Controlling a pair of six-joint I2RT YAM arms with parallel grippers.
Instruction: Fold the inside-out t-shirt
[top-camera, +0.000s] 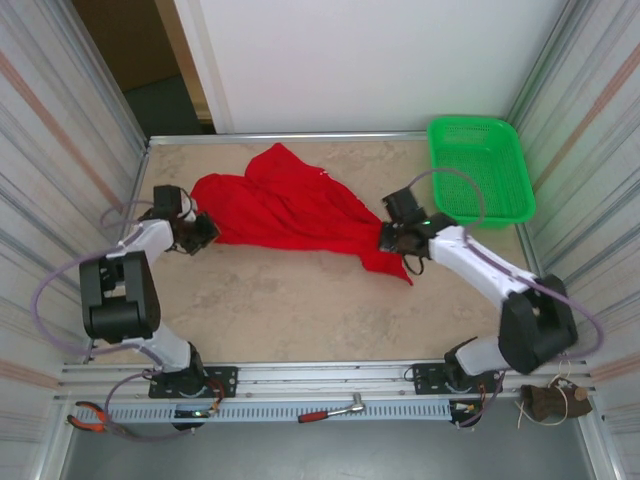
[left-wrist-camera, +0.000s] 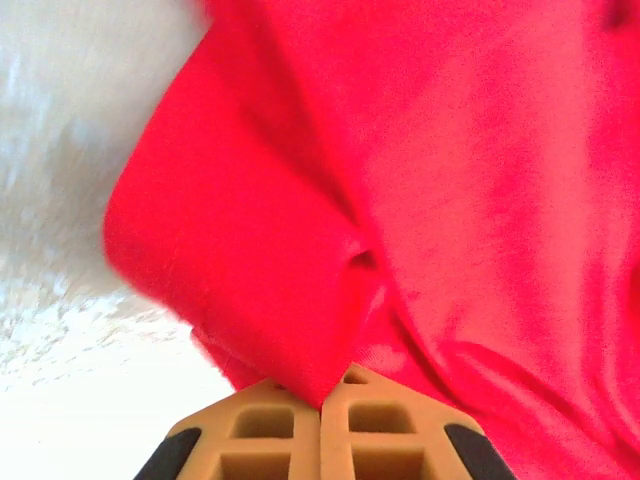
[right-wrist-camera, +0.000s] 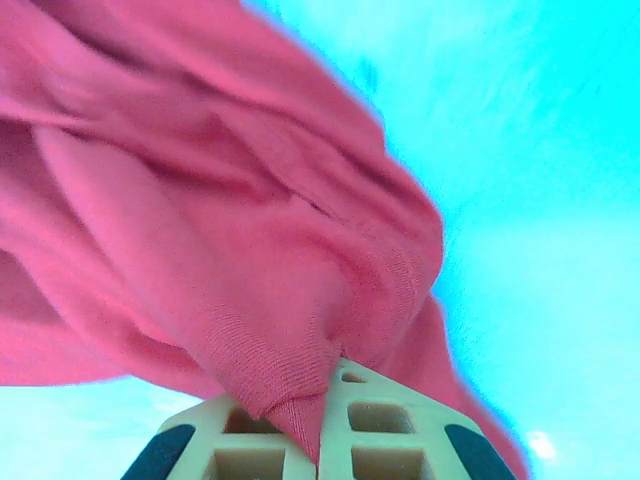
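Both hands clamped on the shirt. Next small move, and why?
Probably lift both slightly and draw them apart. The left hand and right hand each pinch an opposite end of the t-shirt, which lies bunched between them; tension should spread it.

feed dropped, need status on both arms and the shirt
Left end effector, right end effector shut on red t-shirt ends. Shirt bunched, unfolded. Green mesh basket apart, far right.

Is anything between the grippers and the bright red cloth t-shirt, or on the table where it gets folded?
Nothing visible. The left gripper and right gripper each pinch the bright red cloth t-shirt directly. The green plastic mesh basket stands apart, far right on the table.
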